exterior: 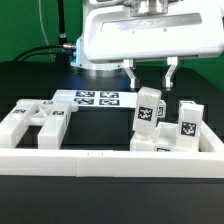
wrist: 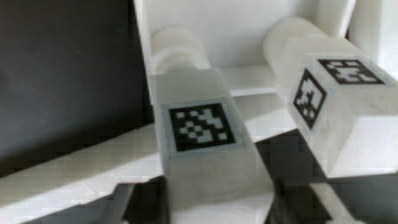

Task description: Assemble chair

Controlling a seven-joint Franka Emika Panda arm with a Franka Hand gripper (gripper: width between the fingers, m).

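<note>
Pincer (exterior: 150, 83) at one chair leg (wrist: 199, 125), second leg (wrist: 329, 90) beside; grip cannot be told.

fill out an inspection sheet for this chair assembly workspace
surface: black table
job's things: white tagged chair pieces; lying parts at the exterior view's left, first upright block and second upright block at its right
clutter: nothing seen beyond the marker board and the white rail along the front
grippers: gripper above the first upright block; whether it grips it cannot be told
cables: dark cables behind the table
surroundings: green backdrop
</note>
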